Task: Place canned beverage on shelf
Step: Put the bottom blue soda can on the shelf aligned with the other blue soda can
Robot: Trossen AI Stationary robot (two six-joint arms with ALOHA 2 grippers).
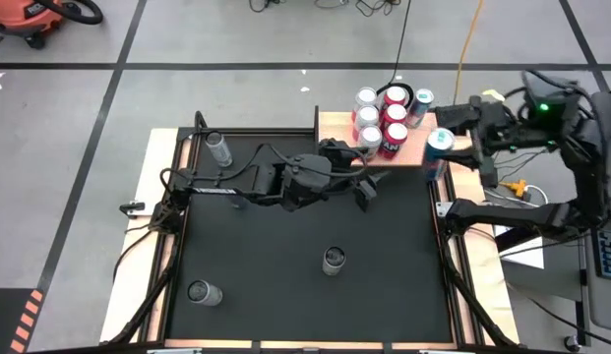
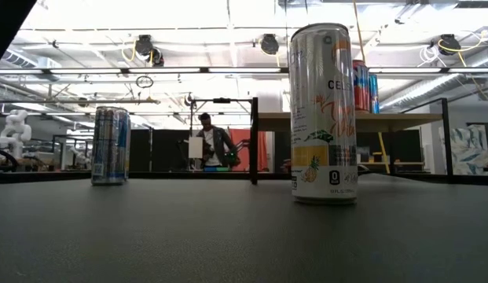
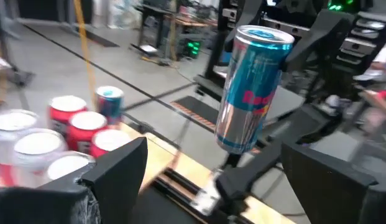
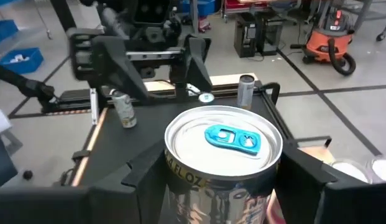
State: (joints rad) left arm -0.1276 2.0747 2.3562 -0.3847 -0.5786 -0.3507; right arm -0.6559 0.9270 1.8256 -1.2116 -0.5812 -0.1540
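From above we see the shelf (image 1: 336, 126) at the far right edge of the black tabletop (image 1: 285, 275). A tight group of cans (image 1: 382, 120), red ones and silver ones, stands on it.

The right gripper (image 1: 445, 144) is at the right end of the shelf, and its jaws are grasping a blue and silver can (image 1: 439, 141). In the right wrist view this can (image 4: 222, 140) fills the space between the two dark fingers, and we look down on its silver lid with a blue tab. In the left wrist view the same can (image 3: 253, 87) is upright, with the right arm's fingers on both sides of it. Whether its base already touches the shelf board, we cannot tell.

The left gripper (image 1: 368, 175) is over the tabletop, just beside the near edge of the shelf. Its jaws are released and hold nothing.

Four more cans stand on the tabletop: two at the far left (image 1: 218, 148), one at the near left (image 1: 201, 291) and one near the middle (image 1: 334, 260). In the low view the tall white can (image 2: 323, 114) is nearest to the camera, and a person (image 2: 212, 143) stands far behind in the room.
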